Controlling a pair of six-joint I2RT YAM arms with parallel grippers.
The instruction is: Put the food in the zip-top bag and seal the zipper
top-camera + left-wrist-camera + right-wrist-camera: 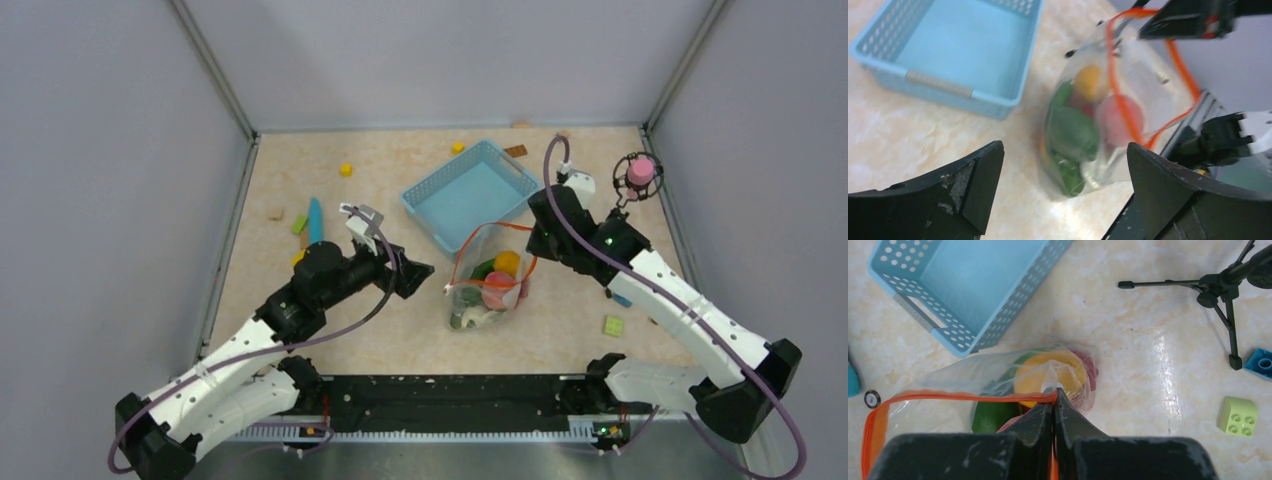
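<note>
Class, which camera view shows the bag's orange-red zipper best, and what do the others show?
The left wrist view: most of the zipper loop shows, open, though blurred. The right wrist view shows one stretch, pinched in the right gripper. The top view shows it small.

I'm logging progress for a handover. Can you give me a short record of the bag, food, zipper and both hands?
bag: upright beside the basket, mouth open
food: several pieces inside the bag
zipper: unsealed, an open loop
right hand: shut on the zipper
left hand: open, short of the bag, holding nothing
</note>
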